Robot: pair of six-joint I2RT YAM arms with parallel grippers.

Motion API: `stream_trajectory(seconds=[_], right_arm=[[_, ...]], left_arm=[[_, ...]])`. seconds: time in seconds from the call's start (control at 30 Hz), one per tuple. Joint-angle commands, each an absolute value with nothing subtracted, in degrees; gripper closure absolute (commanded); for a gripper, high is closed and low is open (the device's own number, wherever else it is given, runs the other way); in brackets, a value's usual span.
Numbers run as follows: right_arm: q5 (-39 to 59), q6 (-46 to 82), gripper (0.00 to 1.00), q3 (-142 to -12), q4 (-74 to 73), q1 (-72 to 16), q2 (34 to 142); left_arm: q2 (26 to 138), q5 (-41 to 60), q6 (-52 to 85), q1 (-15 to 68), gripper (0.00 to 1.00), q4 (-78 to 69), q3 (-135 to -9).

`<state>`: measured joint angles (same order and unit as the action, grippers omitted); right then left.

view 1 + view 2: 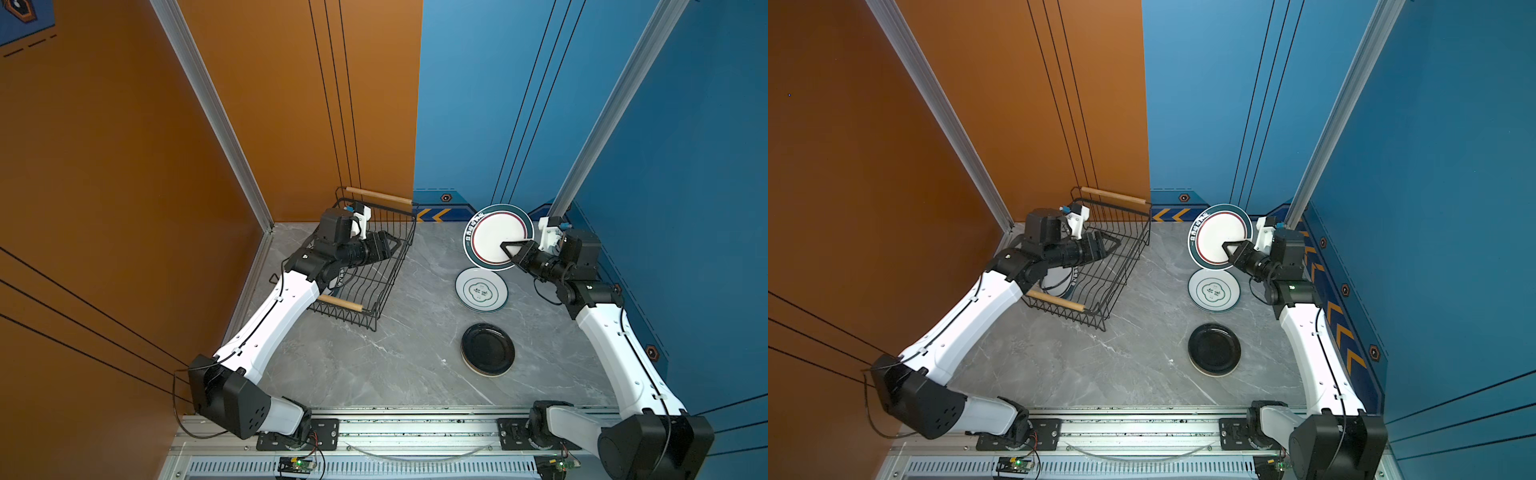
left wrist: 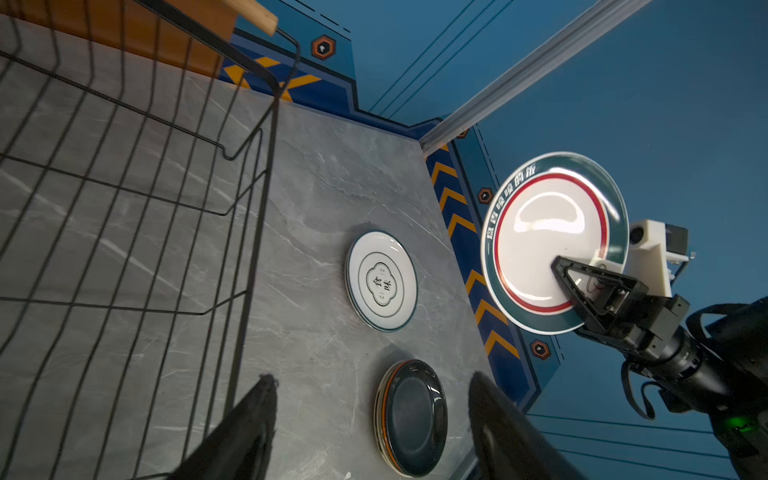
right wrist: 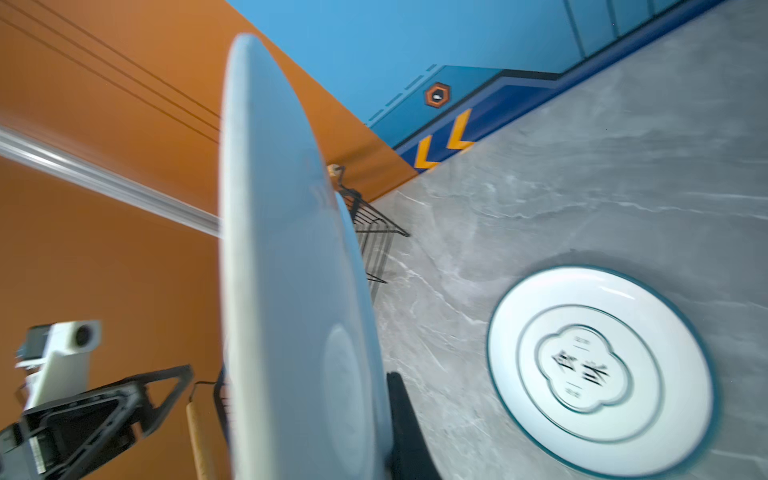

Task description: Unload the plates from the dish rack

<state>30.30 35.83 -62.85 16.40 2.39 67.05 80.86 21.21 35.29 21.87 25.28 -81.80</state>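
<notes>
Plate aloft on the right: a green-rimmed plate (image 1: 494,235) (image 1: 1214,237) with a red ring and a white centre is lifted clear of the table, near the back right corner. It is tilted up on edge, with its face turned toward the left arm. The right gripper (image 1: 505,246) (image 2: 559,264) has its jaws clamped on the plate's lower rim, one finger lying across the face. The right wrist view shows the plate's pale underside (image 3: 282,249) edge-on and very close.

Just in front of it, a short stack topped by a white plate (image 1: 481,289) (image 2: 381,280) with a teal edge and a clover-shaped mark lies flat on the grey marble table (image 1: 374,365). Nearer the front, and apart from that stack, sits a second pile topped by a black plate (image 1: 487,348) (image 2: 413,415). An orange edge peeps out beneath it.

Over to the left, against the orange wall, stands the dish rack (image 1: 399,266) (image 1: 1129,266), a black wire basket with a wooden handle at each end. One white, dark-rimmed plate (image 1: 1059,282) stands inside it, mostly hidden under the left arm.

The left gripper (image 1: 1115,245) hangs over the rack. Its fingers (image 2: 257,407) are spread wide, with nothing between them.
</notes>
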Motion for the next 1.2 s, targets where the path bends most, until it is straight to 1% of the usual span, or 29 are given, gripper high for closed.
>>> stream_trajectory(seconds=[0.0, 0.03, 0.07, 0.1, 0.17, 0.23, 0.4, 0.57, 0.7, 0.87, 1.03, 1.17], right_arm=[[25.79, 29.09, 0.95, -64.13, 24.69, 5.20, 65.65], [25.16, 28.56, 0.95, -63.92, 25.56, 5.91, 65.81], [24.19, 27.96, 0.96, -63.58, 26.56, 6.57, 65.98], [23.28, 27.33, 0.96, -63.35, 27.32, 6.97, 66.25], [21.43, 26.46, 0.96, -62.74, 28.84, 7.74, 67.23], [20.86, 26.43, 0.96, -61.63, 29.00, 8.28, 68.36], [18.91, 26.36, 0.97, -59.48, 29.09, 8.64, 72.49], [17.05, 25.41, 0.97, -57.67, 28.02, 8.81, 75.43], [16.93, 25.05, 0.97, -56.96, 26.94, 8.95, 77.01], [17.37, 26.09, 0.96, -56.74, 26.47, 9.08, 79.72], [19.76, 26.95, 0.98, -57.03, 25.60, 9.04, 83.35], [21.13, 27.77, 0.98, -56.52, 23.67, 9.04, 84.06]], left_arm=[[77.77, 15.66, 29.45, 19.08, 0.24, 33.67, -79.95], [77.21, 14.17, 28.60, 18.41, 0.20, 34.98, -79.83], [76.79, 12.91, 27.68, 17.81, 0.13, 36.04, -79.76], [76.45, 12.15, 26.99, 17.36, 0.08, 36.74, -79.65], [75.65, 11.76, 26.25, 15.72, 0.00, 37.18, -78.92], [75.12, 11.72, 25.77, 14.41, 0.02, 37.18, -78.33], [74.63, 9.95, 25.04, 12.37, 0.02, 37.18, -76.76], [74.19, 4.68, 24.05, 11.47, 0.02, 37.18, -75.09], [73.85, 6.00, 23.90, 11.40, 0.02, 37.18, -75.45], [73.24, 4.50, 24.99, 11.28, 0.02, 37.52, -75.20], [72.82, 7.47, 28.25, 11.20, 0.02, 38.46, -75.59], [71.45, 2.65, 29.52, 12.48, 0.02, 39.51, -75.79]])
